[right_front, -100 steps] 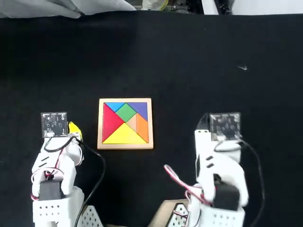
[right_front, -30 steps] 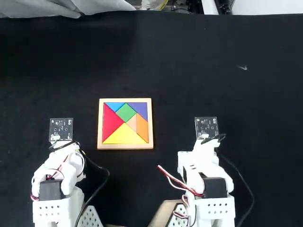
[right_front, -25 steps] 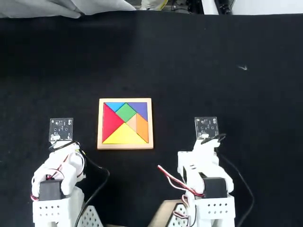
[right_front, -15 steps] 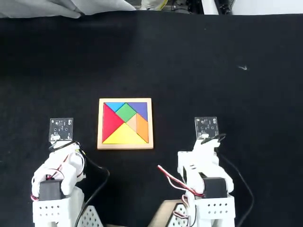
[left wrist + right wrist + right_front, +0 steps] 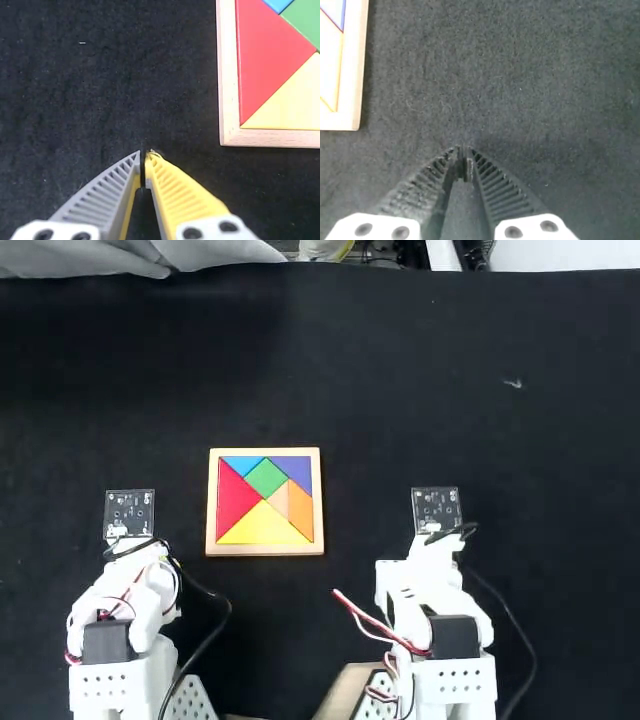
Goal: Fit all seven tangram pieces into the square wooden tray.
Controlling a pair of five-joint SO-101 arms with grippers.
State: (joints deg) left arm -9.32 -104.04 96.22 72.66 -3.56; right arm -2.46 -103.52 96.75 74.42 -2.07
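High view: we see the square wooden tray (image 5: 265, 549) holding seven coloured tangram pieces (image 5: 265, 502), between and ahead of the left end effector (image 5: 143, 156) and right end effector (image 5: 463, 150), both pinched together; only the tray hasn't shifted.

My table (image 5: 400, 360) is spread with black felt (one pale speck (image 5: 512, 383) on it). Past its far edge lie crumpled grey cloth (image 5: 150, 255) and a white surface (image 5: 560, 254).

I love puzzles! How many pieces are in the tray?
7, all in the tray: blue and purple farthest, green between, red left, yellow nearest, orange right, tan centre.
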